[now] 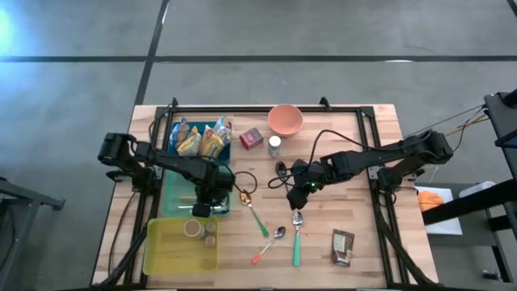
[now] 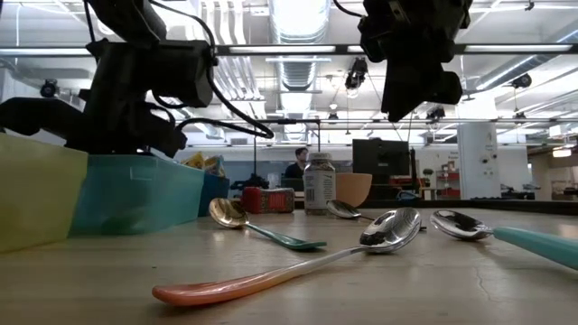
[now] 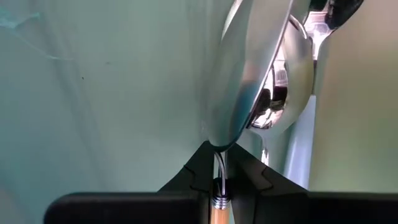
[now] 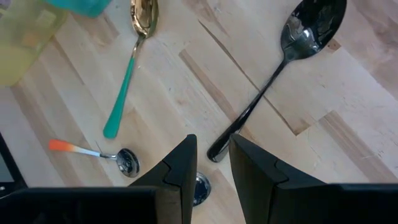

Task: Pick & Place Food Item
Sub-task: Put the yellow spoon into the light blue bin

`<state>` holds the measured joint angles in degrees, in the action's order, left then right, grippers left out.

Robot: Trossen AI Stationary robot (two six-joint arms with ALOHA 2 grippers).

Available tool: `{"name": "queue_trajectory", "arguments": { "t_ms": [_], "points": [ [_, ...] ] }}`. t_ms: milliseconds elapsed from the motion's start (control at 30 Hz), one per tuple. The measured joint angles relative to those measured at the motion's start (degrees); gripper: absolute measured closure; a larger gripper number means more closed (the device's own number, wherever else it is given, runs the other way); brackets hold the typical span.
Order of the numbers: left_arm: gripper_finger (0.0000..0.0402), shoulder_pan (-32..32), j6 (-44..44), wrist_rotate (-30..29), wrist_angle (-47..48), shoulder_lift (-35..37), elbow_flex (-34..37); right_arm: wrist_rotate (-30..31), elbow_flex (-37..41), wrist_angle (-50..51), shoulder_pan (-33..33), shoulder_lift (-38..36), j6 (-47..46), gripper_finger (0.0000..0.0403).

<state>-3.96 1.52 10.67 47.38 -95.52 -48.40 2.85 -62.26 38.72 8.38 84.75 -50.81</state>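
Left gripper (image 3: 219, 186) pinched on a spoon (image 3: 249, 81) by the neck, bowl pointing sideways from the fingers, over the teal bin (image 1: 179, 192). Long axis across the gripper. Right gripper (image 4: 211, 163) slightly parted, empty, above a black spoon (image 4: 292, 50) right of the bin. Wooden tabletop (image 1: 355, 186); open workshop with ceiling lights behind.
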Motion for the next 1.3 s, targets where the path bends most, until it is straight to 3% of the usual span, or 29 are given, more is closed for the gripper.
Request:
{"name": "queue_trajectory", "arguments": {
  "t_ms": [933,1300],
  "points": [
    [0.0375,0.99,-0.57,-0.43,-2.82,-0.05,0.04,-0.33,0.00,0.01,0.50,0.00,0.44,0.0309],
    [0.0262,1.02,-1.97,-0.68,-2.87,0.10,-0.44,-0.35,0.02,0.02,0.90,0.00,0.44,0.0309]
  ]
}}
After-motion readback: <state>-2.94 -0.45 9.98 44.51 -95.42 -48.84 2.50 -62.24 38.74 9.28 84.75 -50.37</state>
